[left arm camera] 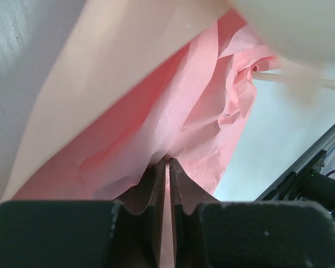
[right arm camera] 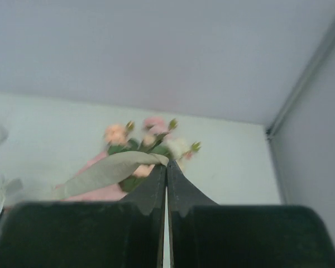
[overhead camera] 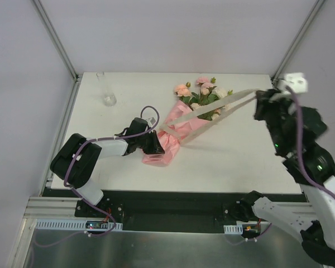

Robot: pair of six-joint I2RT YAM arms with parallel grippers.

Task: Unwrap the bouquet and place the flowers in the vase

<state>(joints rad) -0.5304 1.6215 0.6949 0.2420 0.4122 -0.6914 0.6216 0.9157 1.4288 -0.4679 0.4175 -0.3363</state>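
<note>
bouquet (overhead camera: 185, 121) lying flat — left fingers (left arm camera: 152, 192) pinch pink paper (left arm camera: 204, 111), right fingers (right arm camera: 152, 192) pinch ribbon (right arm camera: 109, 172).

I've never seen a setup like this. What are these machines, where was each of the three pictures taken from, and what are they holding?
You see two robot arms, the left arm and the right arm, bolted at the near edge of a white table. One picture looks down from above; the other two come from a camera on each wrist, showing that arm's own pincer. On the table lies a bouquet: roses in pink paper. A clear glass vase stands at the far left. The left pincer is shut on the pink paper. The right pincer is shut on the cream ribbon, stretched straight from the bouquet.
</note>
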